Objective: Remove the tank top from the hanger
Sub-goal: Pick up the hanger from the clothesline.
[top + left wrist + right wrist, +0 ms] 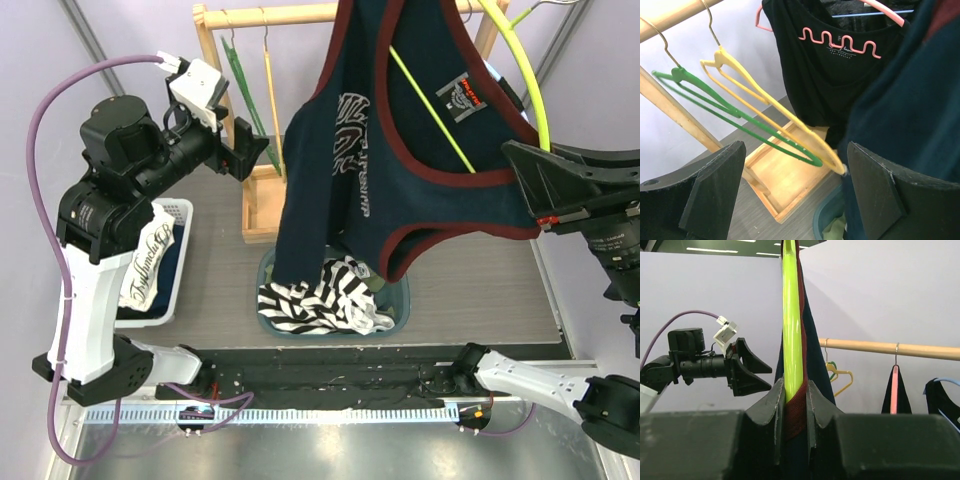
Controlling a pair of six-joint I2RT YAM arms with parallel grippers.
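A navy tank top point(400, 150) with maroon trim hangs on a lime-green hanger point(525, 70) in the upper middle of the top view. My right gripper point(524, 186) is shut on the hanger's arm together with the maroon edge. In the right wrist view the hanger point(791, 315) and tank top point(812, 355) are pinched in the right gripper point(795, 390). My left gripper point(257, 157) is open just left of the tank top's hem side. In the left wrist view the left gripper point(795, 150) has nothing between its fingers, and the navy cloth point(910, 110) lies against the right finger.
A wooden rack point(265, 15) carries a green hanger point(740, 115), a yellow hanger point(770, 100) and a black shirt point(825, 75). Its wooden base tray point(785, 175) sits below. A teal basket point(400, 300) with a striped garment point(320, 305) stands under the tank top. A white bin point(178, 290) is at left.
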